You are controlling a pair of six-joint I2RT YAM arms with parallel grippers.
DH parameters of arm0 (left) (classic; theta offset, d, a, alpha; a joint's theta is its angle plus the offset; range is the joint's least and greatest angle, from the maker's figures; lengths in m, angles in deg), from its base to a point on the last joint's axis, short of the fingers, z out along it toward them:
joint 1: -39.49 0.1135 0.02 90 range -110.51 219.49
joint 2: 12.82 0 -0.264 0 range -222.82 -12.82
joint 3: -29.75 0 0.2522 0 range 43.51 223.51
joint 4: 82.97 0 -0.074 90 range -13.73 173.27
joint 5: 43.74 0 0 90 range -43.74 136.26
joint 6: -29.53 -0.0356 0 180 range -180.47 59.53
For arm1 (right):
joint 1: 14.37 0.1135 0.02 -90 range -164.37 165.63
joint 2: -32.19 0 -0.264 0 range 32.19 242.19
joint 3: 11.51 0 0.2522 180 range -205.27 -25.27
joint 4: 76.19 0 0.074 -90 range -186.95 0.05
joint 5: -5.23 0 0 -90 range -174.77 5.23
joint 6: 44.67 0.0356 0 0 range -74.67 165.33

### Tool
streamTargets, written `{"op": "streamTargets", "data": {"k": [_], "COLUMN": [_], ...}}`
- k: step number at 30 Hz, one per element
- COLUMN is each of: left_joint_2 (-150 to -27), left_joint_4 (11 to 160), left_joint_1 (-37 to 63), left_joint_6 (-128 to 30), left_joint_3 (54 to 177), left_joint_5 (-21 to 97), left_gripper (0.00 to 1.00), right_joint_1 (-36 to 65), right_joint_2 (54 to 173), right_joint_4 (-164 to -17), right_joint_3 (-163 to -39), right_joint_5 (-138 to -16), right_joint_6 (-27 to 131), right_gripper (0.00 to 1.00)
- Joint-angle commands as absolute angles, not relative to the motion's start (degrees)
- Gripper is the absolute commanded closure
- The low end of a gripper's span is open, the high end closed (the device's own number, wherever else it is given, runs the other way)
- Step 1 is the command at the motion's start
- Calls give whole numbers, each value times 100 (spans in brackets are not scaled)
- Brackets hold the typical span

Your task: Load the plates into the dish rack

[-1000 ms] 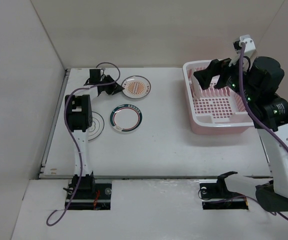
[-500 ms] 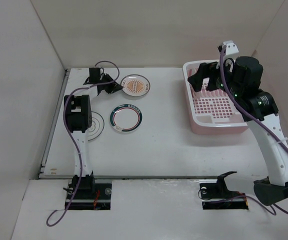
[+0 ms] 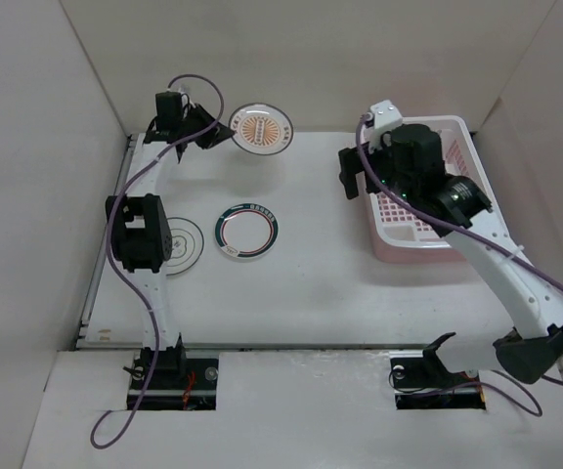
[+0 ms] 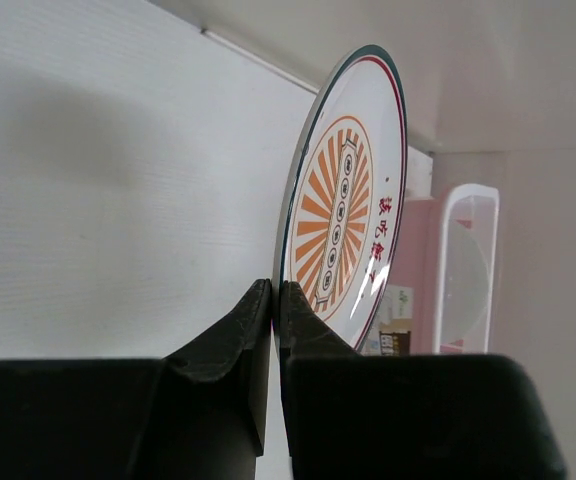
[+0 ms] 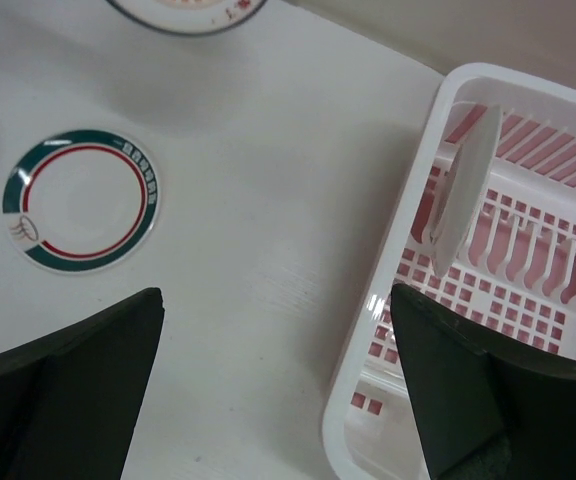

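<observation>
White table [image 3: 321, 283]: white plate [image 5: 461, 195] upright in rack [image 3: 428, 249]. Sunburst plate [image 3: 264, 130] airborne, pinched by left gripper [image 4: 275, 300]; right gripper [image 5: 276, 300] spread, empty. Green-rimmed plate [image 3: 246, 233], ringed plate [image 3: 186, 244] flat on table, not yet loaded.

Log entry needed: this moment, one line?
left end effector: shut on sunburst plate; right end effector: open, empty; dish rack: white plate upright; table: green-rimmed plate, ringed plate

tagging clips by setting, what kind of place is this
Probably a robot test cell, not a kitchen: white walls box in the table, two arms mount at its near edge, a pink dish rack sits on it.
</observation>
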State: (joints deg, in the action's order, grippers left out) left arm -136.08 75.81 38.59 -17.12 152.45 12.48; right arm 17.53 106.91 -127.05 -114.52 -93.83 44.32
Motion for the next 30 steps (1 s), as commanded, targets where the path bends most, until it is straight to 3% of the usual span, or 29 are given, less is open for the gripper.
{"op": "streamTargets", "data": {"k": [1, 13, 30], "left_joint_2": [-12779, -11856, -10415], "left_joint_4": [7062, 5682, 4644], "left_joint_1": [3870, 3818, 3519], "left_joint_6": [-1697, -1407, -695], "left_joint_3": [15732, 15926, 14591], "left_joint_5": [1356, 2094, 2806], "left_gripper": [100, 100, 100], "right_joint_1": [2174, 2500, 3642], "right_joint_2": [10848, 10927, 12087], "right_joint_4": [-12651, -12203, -10806], "right_joint_3": [-11675, -11563, -11465], "right_joint_5": [-10384, -10945, -11579], "right_joint_6": [4050, 2997, 1423], "right_gripper": [1, 1, 2]}}
